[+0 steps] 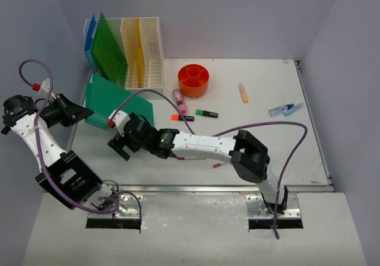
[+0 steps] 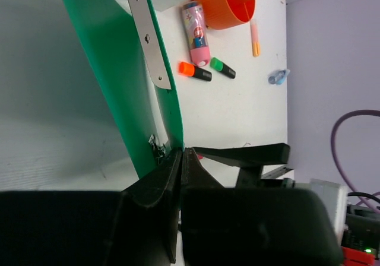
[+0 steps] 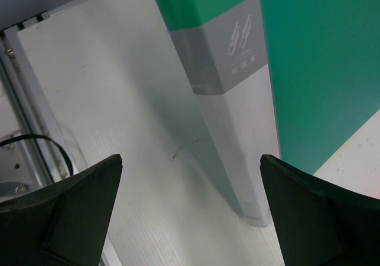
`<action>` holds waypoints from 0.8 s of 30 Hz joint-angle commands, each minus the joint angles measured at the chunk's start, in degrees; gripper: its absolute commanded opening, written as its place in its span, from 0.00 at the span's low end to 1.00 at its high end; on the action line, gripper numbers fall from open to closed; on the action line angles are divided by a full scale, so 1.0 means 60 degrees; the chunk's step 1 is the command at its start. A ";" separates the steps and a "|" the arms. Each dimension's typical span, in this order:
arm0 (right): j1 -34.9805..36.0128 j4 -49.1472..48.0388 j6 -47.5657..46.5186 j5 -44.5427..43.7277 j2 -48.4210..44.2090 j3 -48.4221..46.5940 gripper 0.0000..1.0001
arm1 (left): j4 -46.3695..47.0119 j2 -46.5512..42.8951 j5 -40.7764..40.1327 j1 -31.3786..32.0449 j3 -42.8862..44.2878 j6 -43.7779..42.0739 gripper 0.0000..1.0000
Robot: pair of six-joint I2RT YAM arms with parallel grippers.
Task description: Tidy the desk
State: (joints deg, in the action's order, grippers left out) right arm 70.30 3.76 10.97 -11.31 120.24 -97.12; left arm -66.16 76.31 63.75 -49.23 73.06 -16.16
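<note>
A green folder is held up above the white desk's left side in front of the file rack. My left gripper is shut on that folder's left edge; in the left wrist view the jaws meet on the rim of the green sheet. My right gripper stands open at the folder's near corner, touching nothing. In the right wrist view its fingers frame bare desk and the folder's grey-white spine.
A white file rack with blue, green and yellow folders stands at the back left. An orange round organizer, pink tube, orange highlighter, green highlighter and yellow pen lie mid-desk, and blue items lie at the right side.
</note>
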 commanded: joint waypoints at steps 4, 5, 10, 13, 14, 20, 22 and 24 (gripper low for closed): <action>0.0045 -0.2120 -0.0202 -0.1974 0.0588 0.0395 0.99 | -0.0350 -0.0104 0.1186 0.0118 -0.0166 0.0552 0.00; 0.0021 -0.2835 -0.0365 -0.1968 0.0498 0.0972 0.99 | -0.0531 -0.0056 0.1258 0.0118 -0.0202 0.0492 0.00; -0.0023 -0.4980 -0.2205 -0.2639 0.0516 0.2322 0.98 | -0.1412 0.0265 0.1306 0.0133 -0.0187 -0.0224 0.00; -0.0114 -0.6624 -0.3319 -0.2752 0.0259 0.3625 0.86 | -0.1545 0.0303 0.1180 0.0121 -0.0277 -0.0278 0.00; -0.0137 -0.7158 -0.3783 -0.2751 0.0164 0.4037 0.81 | -0.1550 0.0282 0.1147 0.0119 -0.0296 -0.0272 0.00; -0.0138 -0.9446 -0.5532 -0.2356 -0.0390 0.5817 0.31 | -0.1551 0.0451 0.1135 0.0118 -0.0366 -0.0163 0.00; -0.0141 -0.9886 -0.5936 -0.2206 -0.0517 0.6227 0.05 | -0.1557 0.0589 0.1072 0.0118 -0.0305 -0.0243 0.00; -0.0137 -1.0112 -0.6378 -0.2107 -0.0619 0.6345 0.00 | -0.1557 0.0709 0.1108 0.0118 -0.0282 -0.0350 0.09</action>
State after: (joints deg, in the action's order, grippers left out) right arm 69.52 -43.74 -19.32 -25.36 121.57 -60.58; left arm -75.69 79.42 67.58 -48.86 70.37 -17.16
